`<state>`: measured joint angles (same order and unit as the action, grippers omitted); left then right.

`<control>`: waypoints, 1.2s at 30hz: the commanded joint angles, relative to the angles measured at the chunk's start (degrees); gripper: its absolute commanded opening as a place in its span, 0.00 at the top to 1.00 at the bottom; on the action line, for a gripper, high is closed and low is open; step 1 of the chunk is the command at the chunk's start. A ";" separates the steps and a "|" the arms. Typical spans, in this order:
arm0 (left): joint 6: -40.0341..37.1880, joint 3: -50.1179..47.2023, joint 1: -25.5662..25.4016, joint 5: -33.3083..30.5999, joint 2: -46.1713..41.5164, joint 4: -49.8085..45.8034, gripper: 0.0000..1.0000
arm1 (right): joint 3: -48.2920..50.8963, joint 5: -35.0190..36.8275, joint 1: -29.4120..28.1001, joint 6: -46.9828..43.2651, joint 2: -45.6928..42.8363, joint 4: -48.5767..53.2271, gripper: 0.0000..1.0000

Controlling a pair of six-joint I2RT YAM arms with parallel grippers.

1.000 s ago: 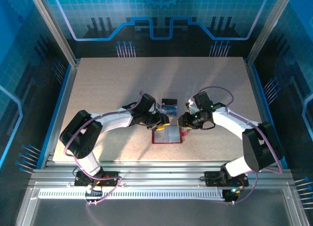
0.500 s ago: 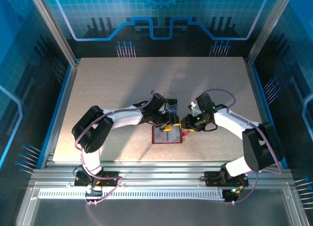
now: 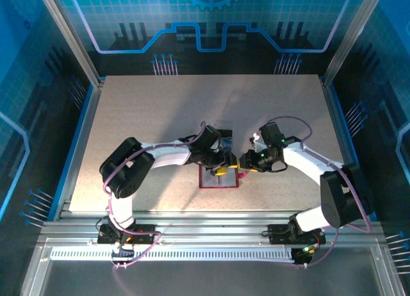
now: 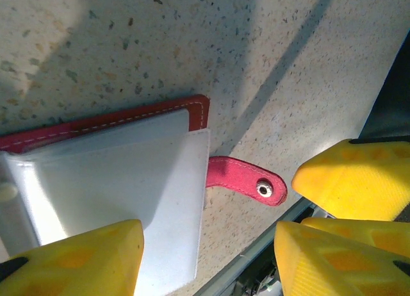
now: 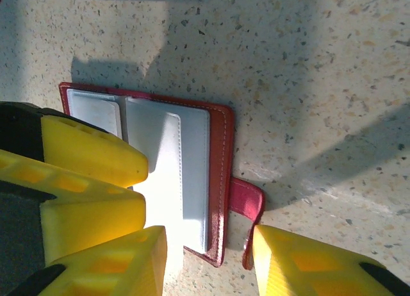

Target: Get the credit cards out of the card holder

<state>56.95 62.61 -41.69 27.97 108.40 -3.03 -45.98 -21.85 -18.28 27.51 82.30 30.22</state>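
Now left gripper [image 4: 208,245], jaws apart, is hovering over the wallet [image 5: 219,148] and should be nosing a pocket [image 4: 128,161] squarely; right gripper [image 5: 208,238], parted, is straddling its tab [image 5: 246,200]; cards [image 3: 221,143] are lying just beyond it.

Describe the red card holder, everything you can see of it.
The card holder is a small red folding wallet, leather-like with pale stitching, lying open and flat on the speckled table. Its greyish-white pockets face up. A short red tab with a metal snap sticks out from one side. The right gripper straddles that edge; whether it touches is unclear.
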 commanded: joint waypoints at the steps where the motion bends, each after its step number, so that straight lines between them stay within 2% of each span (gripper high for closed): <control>1: 0.82 1.98 -0.45 0.72 0.76 1.35 0.43 | -0.78 0.58 0.88 -0.98 -1.27 1.96 0.59; 24: 1.84 2.17 -0.68 0.89 3.25 1.30 0.43 | -0.13 -1.94 0.80 0.10 -2.47 0.90 0.60; 36: 1.76 -0.47 -0.01 -1.90 -4.24 2.27 0.44 | -0.84 -6.40 -1.17 3.42 -2.05 -3.09 0.62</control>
<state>58.61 62.96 -41.69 26.13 108.20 -1.39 -45.98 -24.95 -18.13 29.36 79.94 28.91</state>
